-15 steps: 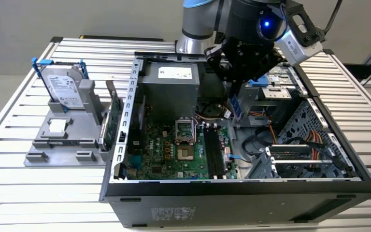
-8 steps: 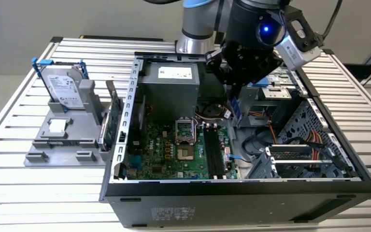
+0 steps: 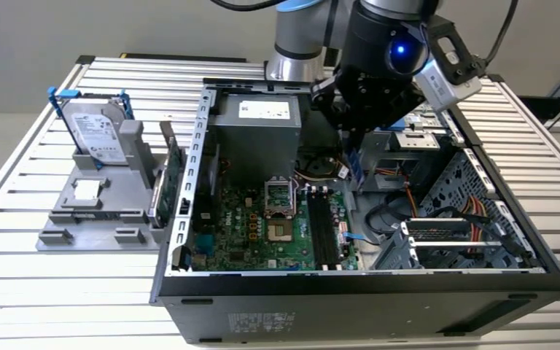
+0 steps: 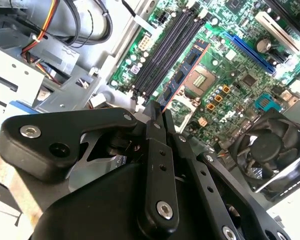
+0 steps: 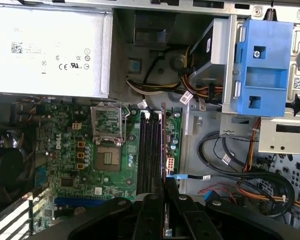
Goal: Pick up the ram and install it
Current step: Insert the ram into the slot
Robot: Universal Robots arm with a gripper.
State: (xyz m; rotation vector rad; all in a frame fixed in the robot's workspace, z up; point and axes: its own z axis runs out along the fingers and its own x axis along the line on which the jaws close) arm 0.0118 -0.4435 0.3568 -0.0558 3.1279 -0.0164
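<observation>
Gripper [image 4: 157,117]: I've got it pinched closed on the ram [image 4: 182,75], held edge-on.
Ram: centre of the second wrist view, thin edge down so it lines up over the memory slots [image 5: 151,150].
Case [image 3: 358,299]: open computer case, motherboard [image 5: 90,150] exposed.
Surface: slatted metal table [image 3: 27,292], hard drive [image 3: 95,127] upper left of the exterior view.

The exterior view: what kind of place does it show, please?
Probably a robotics test bench for computer assembly: an open computer case lies on a slatted aluminium table, a grey fixture holds a hard drive, and the arm's end effector hangs over the motherboard.
</observation>
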